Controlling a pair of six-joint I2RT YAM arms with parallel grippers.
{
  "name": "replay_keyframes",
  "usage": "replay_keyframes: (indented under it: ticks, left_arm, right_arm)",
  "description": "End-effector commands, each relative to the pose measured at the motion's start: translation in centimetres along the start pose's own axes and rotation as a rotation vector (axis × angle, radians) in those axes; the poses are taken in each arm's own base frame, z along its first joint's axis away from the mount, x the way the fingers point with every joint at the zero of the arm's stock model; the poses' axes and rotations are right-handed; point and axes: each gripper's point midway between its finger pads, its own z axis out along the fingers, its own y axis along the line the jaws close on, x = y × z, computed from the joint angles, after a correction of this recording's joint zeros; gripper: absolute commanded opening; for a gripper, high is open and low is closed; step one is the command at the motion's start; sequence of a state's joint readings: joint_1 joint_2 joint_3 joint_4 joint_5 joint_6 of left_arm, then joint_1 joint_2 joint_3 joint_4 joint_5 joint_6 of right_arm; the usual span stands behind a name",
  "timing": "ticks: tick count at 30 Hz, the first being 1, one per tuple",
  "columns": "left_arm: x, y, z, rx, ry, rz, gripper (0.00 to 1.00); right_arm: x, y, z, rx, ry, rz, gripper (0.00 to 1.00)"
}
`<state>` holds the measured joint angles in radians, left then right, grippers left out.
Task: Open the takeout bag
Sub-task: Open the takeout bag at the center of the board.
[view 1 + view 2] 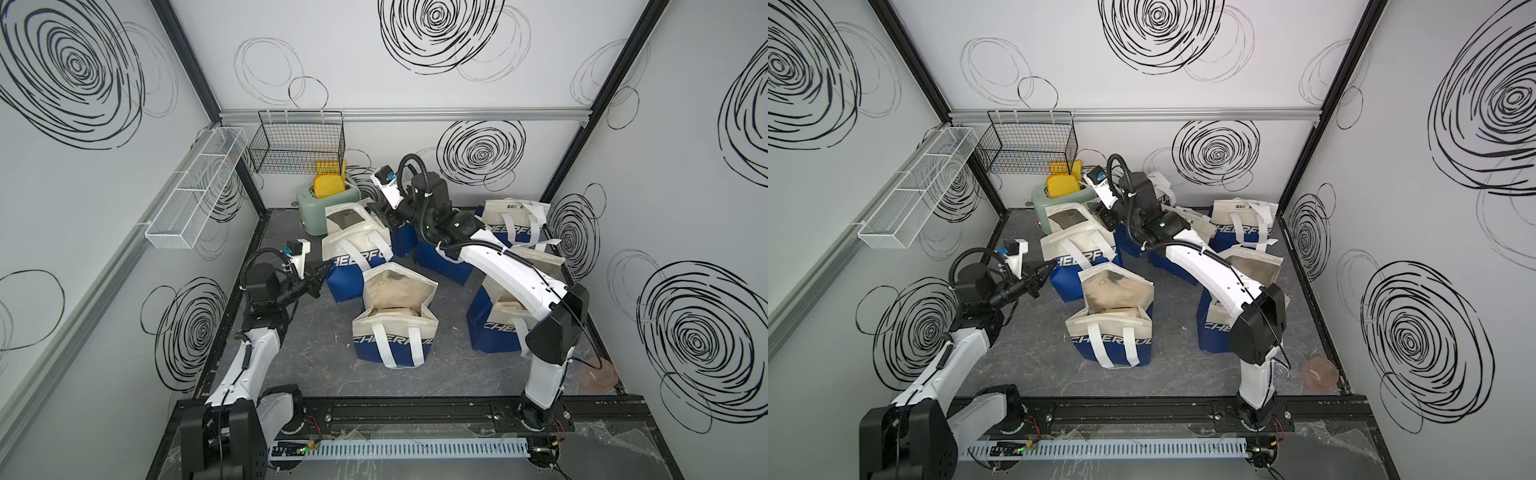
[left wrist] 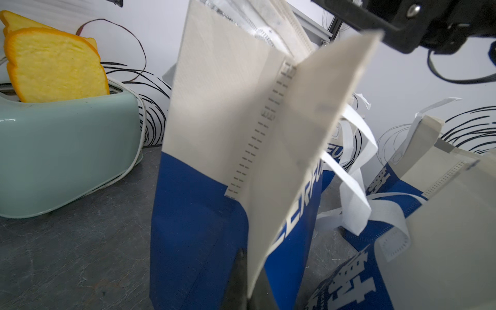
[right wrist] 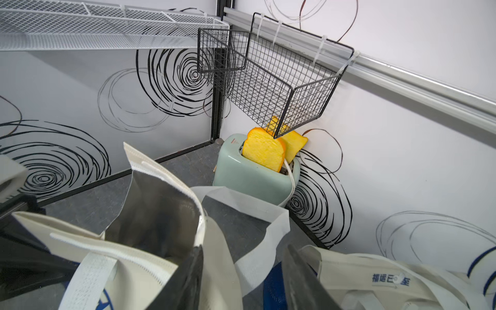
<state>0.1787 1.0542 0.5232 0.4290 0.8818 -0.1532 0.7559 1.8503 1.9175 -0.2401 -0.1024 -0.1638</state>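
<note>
The takeout bag [image 1: 353, 245] [image 1: 1075, 245], cream above and blue below, stands at the back left beside the toaster. Its mouth [image 1: 347, 218] gapes and shows silver lining. My left gripper [image 1: 329, 266] [image 1: 1051, 266] [image 2: 249, 287] is shut on the bag's cream side seam [image 2: 268, 120], low on the near corner. My right gripper [image 1: 380, 214] [image 1: 1105, 216] [image 3: 244, 279] hangs open over the bag's far rim. One finger [image 3: 188, 279] is inside the silver-lined mouth and the other finger [image 3: 303, 281] is outside. The cream wall and a white handle [image 3: 257, 241] lie between them.
Several more bags of the same kind stand around: front centre [image 1: 395, 316], right [image 1: 498, 316], back right [image 1: 515, 224]. A mint toaster [image 1: 316, 201] with yellow bread [image 1: 328, 185] sits at the back wall. Black wire basket [image 1: 297, 143] and white mesh shelf [image 1: 195, 191] hang above.
</note>
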Motion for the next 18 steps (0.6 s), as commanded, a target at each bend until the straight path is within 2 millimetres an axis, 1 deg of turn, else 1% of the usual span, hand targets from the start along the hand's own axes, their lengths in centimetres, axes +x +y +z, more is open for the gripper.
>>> replay_keyframes:
  ticks: [1,4,7,11,18]
  left_arm:
    - [-1.9,-0.7,-0.4,0.019,-0.067,0.094,0.00]
    - [-2.1,-0.9,-0.4,0.020,-0.074,0.102,0.00]
    - [-2.0,-1.0,-0.4,0.022,-0.069,0.101,0.00]
    - [-1.9,-1.4,-0.2,0.032,-0.064,0.108,0.00]
    - [-1.9,-2.1,-0.3,0.045,-0.057,0.116,0.00]
  right_arm:
    - [0.6,1.5,-2.3,-0.059,0.057,0.026,0.50]
    - [1.4,2.5,-2.5,-0.084,0.083,0.015,0.50]
    - [1.3,3.2,-2.6,-0.096,0.086,0.008,0.51]
    - [1.9,3.8,-2.4,-0.102,0.105,-0.009,0.51]
    - [3.5,3.8,-1.8,-0.073,0.142,-0.024,0.49]
